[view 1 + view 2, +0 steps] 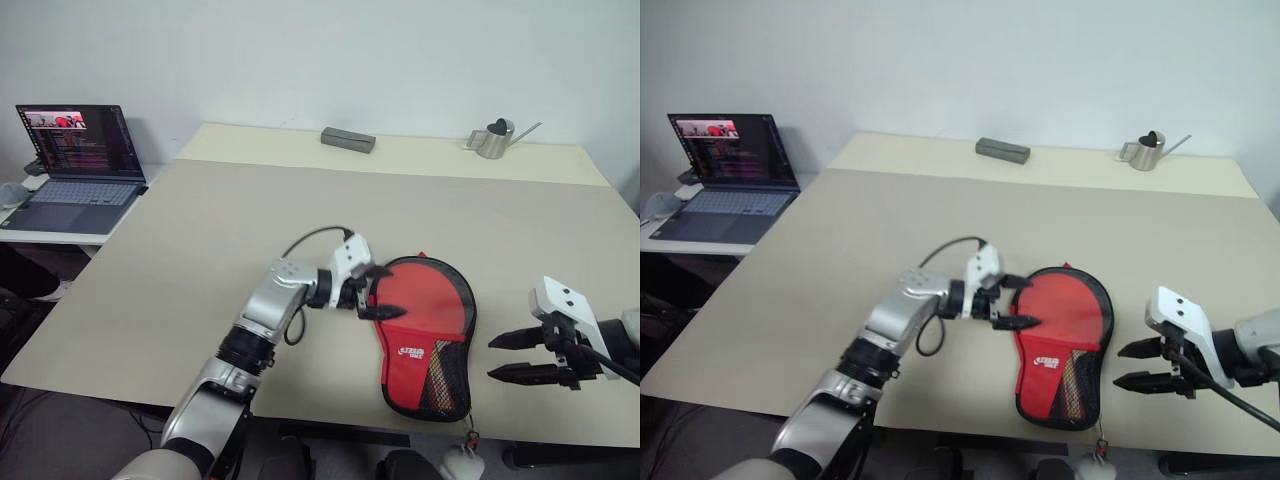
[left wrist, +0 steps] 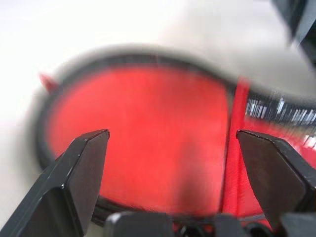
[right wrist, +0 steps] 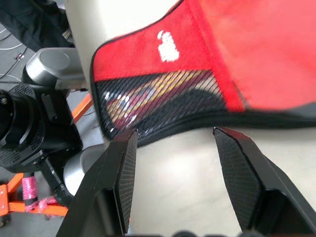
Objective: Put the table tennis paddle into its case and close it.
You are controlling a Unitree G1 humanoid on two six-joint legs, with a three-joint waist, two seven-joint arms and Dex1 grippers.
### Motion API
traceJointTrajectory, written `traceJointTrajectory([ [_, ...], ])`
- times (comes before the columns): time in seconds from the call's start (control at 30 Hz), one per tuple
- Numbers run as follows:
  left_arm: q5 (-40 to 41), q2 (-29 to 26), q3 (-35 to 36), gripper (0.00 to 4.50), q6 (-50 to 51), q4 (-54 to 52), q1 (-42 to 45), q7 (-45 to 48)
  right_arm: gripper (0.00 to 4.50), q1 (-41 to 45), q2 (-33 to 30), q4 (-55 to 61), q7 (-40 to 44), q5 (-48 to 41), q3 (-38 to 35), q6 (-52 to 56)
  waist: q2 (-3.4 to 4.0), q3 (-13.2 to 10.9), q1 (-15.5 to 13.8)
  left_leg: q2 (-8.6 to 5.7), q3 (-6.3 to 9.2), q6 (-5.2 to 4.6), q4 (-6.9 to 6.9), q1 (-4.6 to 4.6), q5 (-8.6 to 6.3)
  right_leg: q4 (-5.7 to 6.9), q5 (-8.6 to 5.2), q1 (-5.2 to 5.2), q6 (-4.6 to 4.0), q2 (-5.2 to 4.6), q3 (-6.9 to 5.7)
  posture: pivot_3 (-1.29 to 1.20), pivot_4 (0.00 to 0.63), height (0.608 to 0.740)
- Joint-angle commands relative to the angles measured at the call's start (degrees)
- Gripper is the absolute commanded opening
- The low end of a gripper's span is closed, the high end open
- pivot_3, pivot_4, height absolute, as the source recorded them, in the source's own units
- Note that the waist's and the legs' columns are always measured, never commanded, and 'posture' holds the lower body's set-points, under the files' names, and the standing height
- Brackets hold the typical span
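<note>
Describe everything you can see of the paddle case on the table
The case is a paddle-shaped pouch lying flat near the table's front edge, red side up, round end away from the robot. Black trim runs around it; its narrow end has black mesh and a white logo. A striped handle shows through the mesh. A small pale charm hangs off the edge. Neither claw visibly touches it.

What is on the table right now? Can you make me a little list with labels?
case: red side up, lying flat near the table's front edge
paddle: inside the case, striped handle showing through the black mesh
charm: white, hanging off the table edge
left gripper: open, at the case's left edge
right gripper: open, just right of the case, holding nothing
table: beige
far edge: grey case, metal watering can
</note>
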State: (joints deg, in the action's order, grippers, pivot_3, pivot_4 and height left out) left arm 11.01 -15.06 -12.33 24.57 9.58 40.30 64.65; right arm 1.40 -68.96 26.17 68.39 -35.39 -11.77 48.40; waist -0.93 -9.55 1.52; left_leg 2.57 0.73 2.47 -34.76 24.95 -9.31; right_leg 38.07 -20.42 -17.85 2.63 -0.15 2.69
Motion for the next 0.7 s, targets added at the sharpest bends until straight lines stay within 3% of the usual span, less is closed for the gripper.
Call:
traceJointTrajectory([
  [0.03, 5.76, -4.78, 6.38, 4.50, 5.41, -8.65, 0.32, -0.27, 2.68, 3.56, 1.96, -3.17, -1.66, 0.55, 0.18, -2.11, 0.01, -0.02, 0.18, 0.01, 0.01, 0.00, 0.01, -0.01, 0.00, 0.01, 0.00, -0.01, 0.00, 0.00, 0.00, 0.00, 0.150, 0.740],
  [0.27, 8.93, -13.52, 12.56, 4.50, 9.24, -14.87, -7.31, -3.98, 2.68, 10.73, 5.50, -12.08, -1.96, 3.74, 3.32, -7.02, 0.09, -0.17, 0.19, 0.09, 0.02, 0.00, 0.03, -0.05, 0.00, 0.03, 0.01, -0.03, -0.02, -0.03, 0.03, 0.00, 0.150, 0.740],
  [0.7, 13.34, -16.79, 19.10, 4.50, 13.16, -24.03, -12.83, -14.11, 2.68, 28.26, 15.92, -38.77, -2.38, 11.82, 8.07, -19.37, -0.18, -0.75, 0.12, 0.13, 0.05, 0.00, 0.01, -0.04, 0.00, 0.07, 0.05, -0.07, -0.08, -0.14, 0.02, 0.00, 0.150, 0.740],
])
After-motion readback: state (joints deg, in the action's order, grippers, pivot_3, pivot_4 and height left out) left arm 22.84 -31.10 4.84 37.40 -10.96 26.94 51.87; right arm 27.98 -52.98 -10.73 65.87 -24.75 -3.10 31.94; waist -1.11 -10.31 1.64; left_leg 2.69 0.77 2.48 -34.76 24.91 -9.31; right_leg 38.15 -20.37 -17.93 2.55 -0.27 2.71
